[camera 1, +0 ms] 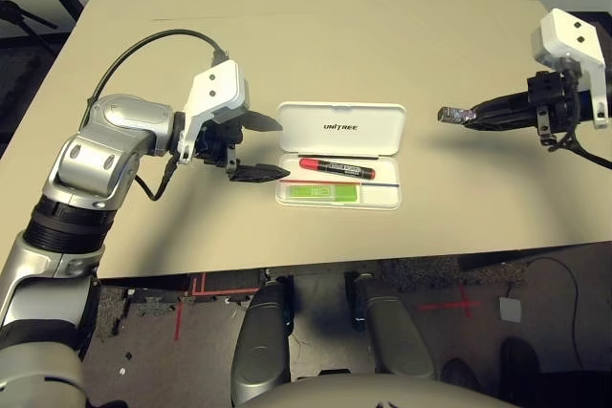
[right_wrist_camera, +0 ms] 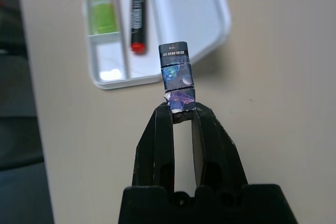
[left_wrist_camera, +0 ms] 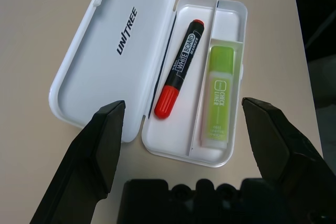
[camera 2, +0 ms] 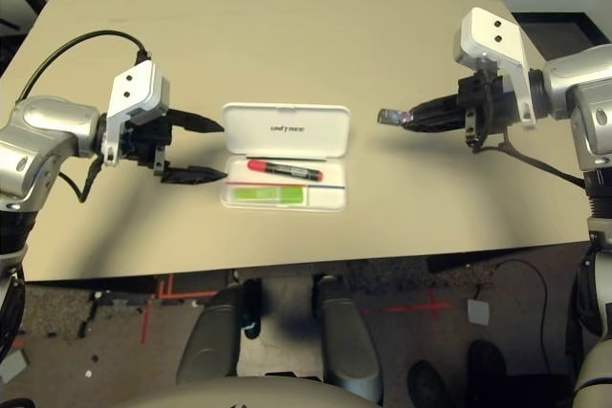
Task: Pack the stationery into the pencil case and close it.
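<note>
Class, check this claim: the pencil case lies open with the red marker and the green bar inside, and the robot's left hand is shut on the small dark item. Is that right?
One mistake: the right hand is shut on the small dark item, as the right wrist view shows. The left hand is open beside the pencil case, which does hold the red marker and the green bar.

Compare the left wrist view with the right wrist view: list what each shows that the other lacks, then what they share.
Left wrist alone: the open left pincer, its fingers standing wide before the case, and the readable "UNITREE" lettering on the lid.

Right wrist alone: the right pincer shut on a small printed dark rectangular block, above the bare table.

Shared: the open white pencil case, with the red marker and the light-green bar lying side by side in its tray.
</note>
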